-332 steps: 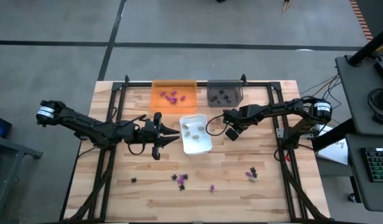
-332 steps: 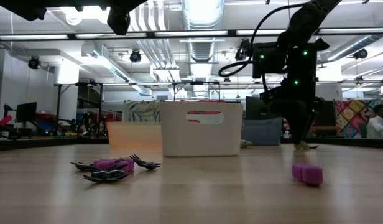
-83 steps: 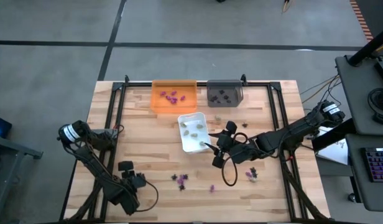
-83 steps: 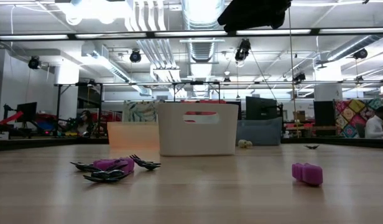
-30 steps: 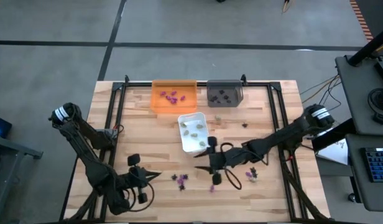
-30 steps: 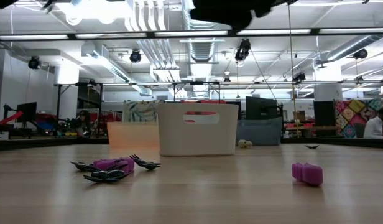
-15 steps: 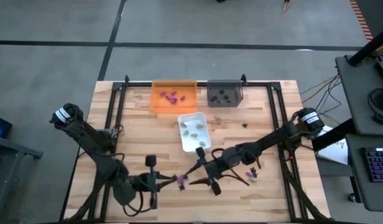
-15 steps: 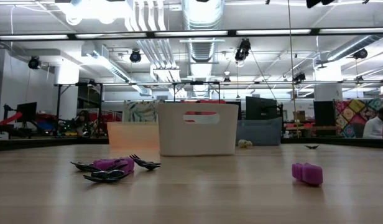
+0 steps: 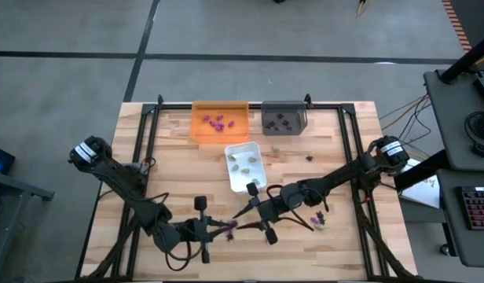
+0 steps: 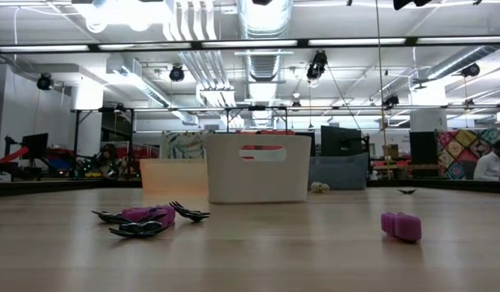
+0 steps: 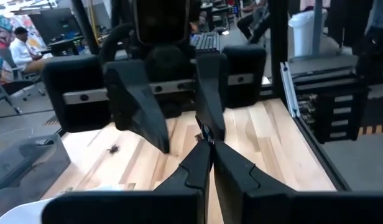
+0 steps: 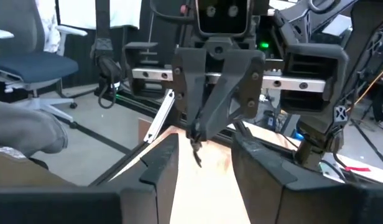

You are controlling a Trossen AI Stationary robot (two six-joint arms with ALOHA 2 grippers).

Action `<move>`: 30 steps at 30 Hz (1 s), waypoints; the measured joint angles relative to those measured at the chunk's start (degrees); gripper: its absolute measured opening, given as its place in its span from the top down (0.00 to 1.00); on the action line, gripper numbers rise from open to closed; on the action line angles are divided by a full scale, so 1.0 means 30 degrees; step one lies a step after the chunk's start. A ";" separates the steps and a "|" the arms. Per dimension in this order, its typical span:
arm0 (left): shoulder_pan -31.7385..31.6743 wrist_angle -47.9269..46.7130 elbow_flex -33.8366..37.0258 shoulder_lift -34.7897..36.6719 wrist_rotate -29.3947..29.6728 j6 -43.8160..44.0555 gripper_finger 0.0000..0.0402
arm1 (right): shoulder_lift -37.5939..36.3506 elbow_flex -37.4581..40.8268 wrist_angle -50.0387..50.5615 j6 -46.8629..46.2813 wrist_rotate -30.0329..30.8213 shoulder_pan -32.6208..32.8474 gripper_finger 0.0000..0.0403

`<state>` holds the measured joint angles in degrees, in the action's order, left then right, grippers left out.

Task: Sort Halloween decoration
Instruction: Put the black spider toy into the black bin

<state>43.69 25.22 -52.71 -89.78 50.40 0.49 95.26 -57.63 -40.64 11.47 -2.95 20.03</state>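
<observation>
Left gripper [image 9: 224,229] pinching a black piece [image 12: 196,151], apparently offered for handover; right gripper [image 9: 243,213] spread around it, facing; counter [image 9: 179,157] below.

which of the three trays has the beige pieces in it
The white tray, nearest the table's middle. The orange tray holds purple pieces and the grey tray holds black ones.

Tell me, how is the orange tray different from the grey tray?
The orange tray is bright and holds purple pieces; the grey tray is dark and holds black pieces. From above, the orange tray sits left of the grey tray. Both stand side by side at the table's far edge.
</observation>
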 joint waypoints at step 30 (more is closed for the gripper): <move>-0.0476 0.0544 0.0000 -0.0297 0.0048 0.0211 0.84 | 0.0000 -0.0022 0.0383 0.0334 -0.0222 0.0012 0.97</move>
<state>42.26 26.85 -52.71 -90.67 50.55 1.13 95.26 -57.69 -39.49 12.47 -3.62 20.07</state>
